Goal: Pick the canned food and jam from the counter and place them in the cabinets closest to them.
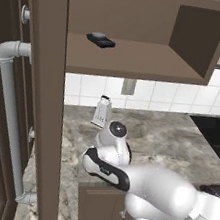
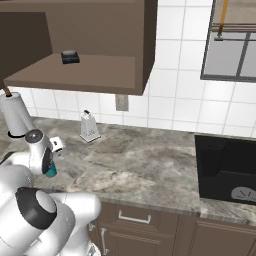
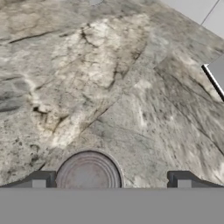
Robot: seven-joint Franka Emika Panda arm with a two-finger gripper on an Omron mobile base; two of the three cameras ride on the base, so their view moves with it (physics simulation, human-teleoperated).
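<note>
On the worktop (image 3: 131, 87): your canned food (image 3: 88, 171), upright, sits between wide-open jaws, nearer one tip.

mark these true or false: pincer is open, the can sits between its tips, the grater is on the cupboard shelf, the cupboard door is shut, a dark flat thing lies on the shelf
1. The pincer is open. True.
2. The can sits between its tips. True; nearer one tip, not yet gripped.
3. The grater is on the cupboard shelf. False: it stands on the counter by the tiled wall.
4. The cupboard door is shut. False: the cupboard is open.
5. A dark flat thing lies on the shelf. True.
</note>
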